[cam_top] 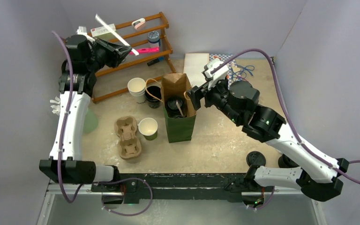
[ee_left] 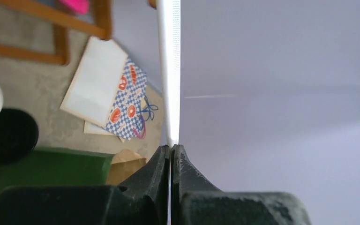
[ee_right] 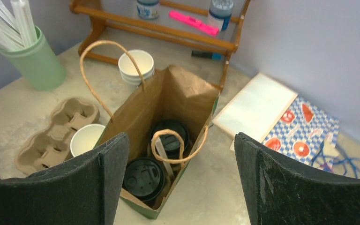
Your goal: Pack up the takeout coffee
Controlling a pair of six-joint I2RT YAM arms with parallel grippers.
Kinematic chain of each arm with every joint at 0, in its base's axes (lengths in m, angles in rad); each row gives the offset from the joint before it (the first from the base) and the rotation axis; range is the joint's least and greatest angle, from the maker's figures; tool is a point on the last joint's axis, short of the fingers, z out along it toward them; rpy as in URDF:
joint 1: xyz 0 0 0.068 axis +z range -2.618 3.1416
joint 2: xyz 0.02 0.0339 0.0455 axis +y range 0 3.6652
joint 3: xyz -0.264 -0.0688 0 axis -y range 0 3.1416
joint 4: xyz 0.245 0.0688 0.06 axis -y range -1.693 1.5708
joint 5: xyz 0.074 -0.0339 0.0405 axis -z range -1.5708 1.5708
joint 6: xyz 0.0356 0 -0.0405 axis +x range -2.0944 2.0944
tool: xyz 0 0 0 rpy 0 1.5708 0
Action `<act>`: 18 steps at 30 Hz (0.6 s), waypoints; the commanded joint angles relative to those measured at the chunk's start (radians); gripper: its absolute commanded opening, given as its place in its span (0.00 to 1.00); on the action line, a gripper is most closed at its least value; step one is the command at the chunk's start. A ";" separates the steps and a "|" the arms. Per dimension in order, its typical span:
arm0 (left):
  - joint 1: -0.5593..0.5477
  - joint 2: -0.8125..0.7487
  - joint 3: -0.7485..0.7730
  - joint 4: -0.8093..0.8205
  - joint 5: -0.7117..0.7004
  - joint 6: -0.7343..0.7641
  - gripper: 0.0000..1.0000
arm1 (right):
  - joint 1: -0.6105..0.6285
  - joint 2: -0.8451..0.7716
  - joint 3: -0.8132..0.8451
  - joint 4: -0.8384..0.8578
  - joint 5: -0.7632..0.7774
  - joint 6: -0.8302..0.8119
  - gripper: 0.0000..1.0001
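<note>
A green paper bag [cam_top: 180, 125] with a brown inside stands open mid-table. Two takeout coffee cups sit in it, and only their black sip lids [ee_right: 144, 176] [ee_right: 171, 137] show, with a wooden stir stick between them. My right gripper [ee_right: 180, 139] hangs open above the bag's right side [cam_top: 195, 97], nothing between its fingers. My left gripper [cam_top: 123, 48] is raised at the back left by the wooden rack, shut on a long white wrapped straw [ee_left: 169, 70] that sticks up and away from the jaws [cam_top: 108, 27].
A lidless green cup [cam_top: 148, 127] and a cardboard cup carrier [cam_top: 127, 137] lie left of the bag. Behind it are stacked white cups [cam_top: 137, 86] and a black cup [cam_top: 153, 96]. A green straw holder [ee_right: 33, 63], the rack [cam_top: 136, 47], flat paper bags [cam_top: 196, 65] and a loose black lid [cam_top: 255, 158] are around.
</note>
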 commanded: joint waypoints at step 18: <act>-0.538 -0.324 -0.324 0.277 -0.255 0.831 0.00 | -0.003 -0.056 0.027 -0.137 0.257 0.292 0.81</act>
